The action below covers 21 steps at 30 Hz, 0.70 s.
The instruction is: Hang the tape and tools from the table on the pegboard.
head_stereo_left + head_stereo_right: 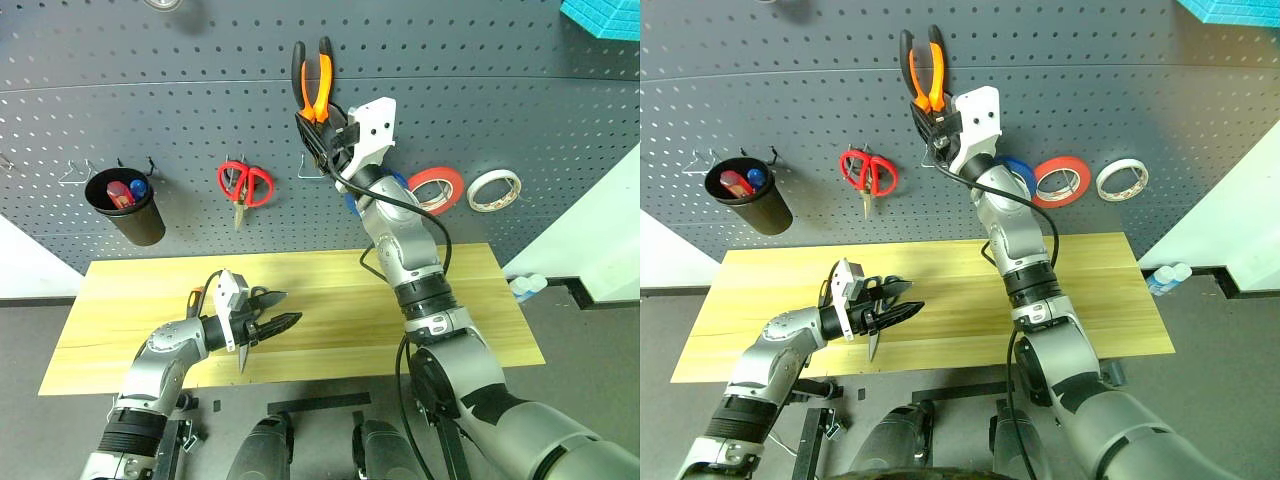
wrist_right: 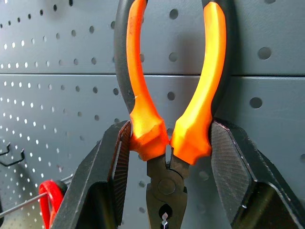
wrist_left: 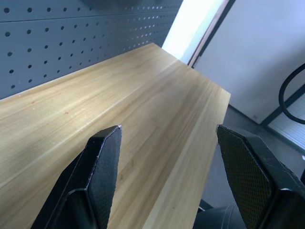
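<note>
A: Orange-and-black handles first. The pliers (image 1: 313,82) sit high against the pegboard (image 1: 500,90), handles up, nose down, clamped between the two fingers of the right gripper (image 2: 167,157). The wrist view has a finger pad pressed against each handle just above the pivot.

B: Any writing on them?

A: None legible. No brand or label readable on the pliers, the tape rolls or the cup (all too small to make out).

B: Left side?

A: Left gripper (image 1: 275,325) hangs over the table (image 1: 130,300), fingers well apart, bare wood showing between them in its wrist view. From the head camera a thin pale pointed thing hangs just below it; cannot tell what it is.

B: The tape?

A: Whitish tape ring (image 1: 494,190) is on the pegboard, right of the raised arm, with a red roll (image 1: 437,189) just beside it. A bit of blue roll (image 1: 1018,168) shows behind the arm, mostly hidden.

B: Other items?

A: Red-handled scissors (image 1: 245,186) hang left of the pliers, blades down. Farther left, a black cup (image 1: 127,205) hangs from hooks with red and blue things inside, not identifiable. Whether the pliers are on a hook cannot be told: the gripper covers that spot. A turquoise thing (image 1: 603,17) is cut off at the upper right corner.
</note>
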Motion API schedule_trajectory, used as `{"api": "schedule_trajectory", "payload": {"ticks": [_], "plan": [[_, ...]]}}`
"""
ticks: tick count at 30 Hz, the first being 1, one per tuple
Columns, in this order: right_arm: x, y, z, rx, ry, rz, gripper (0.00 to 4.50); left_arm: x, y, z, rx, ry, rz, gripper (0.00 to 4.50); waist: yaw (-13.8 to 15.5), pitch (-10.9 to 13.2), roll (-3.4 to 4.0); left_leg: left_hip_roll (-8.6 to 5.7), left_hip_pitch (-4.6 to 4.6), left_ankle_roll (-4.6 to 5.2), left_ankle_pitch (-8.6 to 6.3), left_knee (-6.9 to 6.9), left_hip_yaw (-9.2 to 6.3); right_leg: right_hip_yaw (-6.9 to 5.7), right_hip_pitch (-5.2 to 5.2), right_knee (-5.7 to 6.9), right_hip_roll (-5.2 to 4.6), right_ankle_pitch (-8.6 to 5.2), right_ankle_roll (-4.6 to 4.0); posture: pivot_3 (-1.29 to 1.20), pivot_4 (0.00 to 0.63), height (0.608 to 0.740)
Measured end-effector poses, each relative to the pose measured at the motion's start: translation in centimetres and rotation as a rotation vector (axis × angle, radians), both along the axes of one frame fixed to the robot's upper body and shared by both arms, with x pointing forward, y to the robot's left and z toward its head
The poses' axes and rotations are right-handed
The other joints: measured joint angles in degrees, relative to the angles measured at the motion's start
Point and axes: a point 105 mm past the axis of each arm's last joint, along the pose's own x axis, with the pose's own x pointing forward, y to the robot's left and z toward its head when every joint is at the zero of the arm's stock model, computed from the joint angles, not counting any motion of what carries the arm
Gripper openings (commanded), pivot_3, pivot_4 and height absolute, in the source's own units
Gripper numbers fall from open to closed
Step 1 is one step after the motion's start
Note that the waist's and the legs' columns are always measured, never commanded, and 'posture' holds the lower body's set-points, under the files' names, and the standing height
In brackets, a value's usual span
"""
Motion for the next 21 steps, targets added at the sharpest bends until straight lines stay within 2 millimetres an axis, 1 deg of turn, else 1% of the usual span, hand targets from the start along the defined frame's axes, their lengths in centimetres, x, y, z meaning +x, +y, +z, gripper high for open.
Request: {"api": "schedule_trajectory", "payload": {"ticks": [4, 7, 12, 21], "plan": [[0.2, 0.1, 0.2, 0.029, -0.022, -0.019, 2.11, -0.1, 0.0, -0.1, 0.002, 0.006, 0.002, 3.32, 0.0, 0.0, 0.0, 0.0, 0.0, -0.01, 0.01, 0.01, 0.0, 0.0, 0.0, 0.02, 0.0, 0.0, 0.0, 0.06, 0.127, 0.738], [0.4, -0.3, 0.0, 0.071, -0.046, -0.05, 2.11, -0.3, 0.1, -0.2, 0.006, 0.012, 0.005, 3.32, 0.0, 0.0, 0.0, 0.0, 0.01, 0.0, 0.01, 0.01, 0.0, 0.0, 0.01, 0.03, 0.01, 0.0, 0.0, 0.08, 0.131, 0.738], [0.7, -0.6, -0.8, 0.097, -0.063, -0.084, 2.11, -0.6, 0.2, 0.0, 0.016, 0.007, 0.008, 3.32, 0.1, 0.0, 0.01, 0.0, 0.02, 0.0, 0.01, 0.03, 0.0, 0.0, 0.0, 0.08, 0.01, 0.0, 0.0, 0.09, 0.144, 0.738], [0.8, -0.2, -2.0, 0.126, -0.05, -0.097, 2.11, -1.3, 0.4, 0.0, 0.029, 0.02, 0.007, 3.32, 0.1, 0.0, 0.03, 0.04, 0.05, 0.0, 0.01, 0.02, 0.0, 0.02, 0.01, 0.13, 0.04, 0.0, 0.0, 0.11, 0.154, 0.738]]}}
